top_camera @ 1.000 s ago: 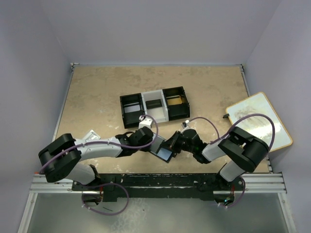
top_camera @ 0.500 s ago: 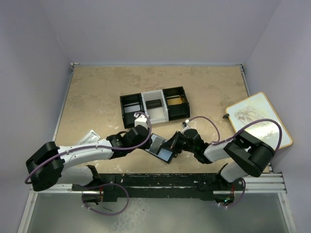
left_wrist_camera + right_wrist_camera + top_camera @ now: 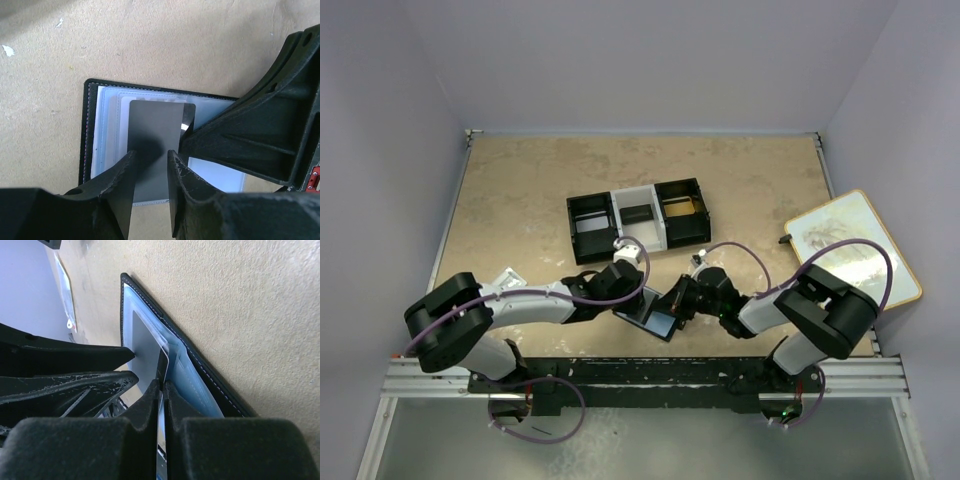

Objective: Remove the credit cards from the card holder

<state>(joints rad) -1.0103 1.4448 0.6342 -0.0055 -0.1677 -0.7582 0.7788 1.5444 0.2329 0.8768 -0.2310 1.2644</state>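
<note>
Returning over the open card holder (image 3: pixel 660 320) at lower centre of the top view, the left gripper (image 3: pixel 151 155) has parted its jaws slightly astride a grey credit card (image 3: pixel 154 120) still lying on the sleeves, while the right gripper (image 3: pixel 161 385) stays pinched shut on a thin leaf of the holder, so extraction probably has yet to succeed.

We see the holder (image 3: pixel 658 319) lying open on the bench (image 3: pixel 520 200) between our left tool (image 3: pixel 151 159) and right tool (image 3: pixel 161 388), a card (image 3: pixel 154 122) over its sleeves, the tray (image 3: pixel 666 224) behind it.
</note>
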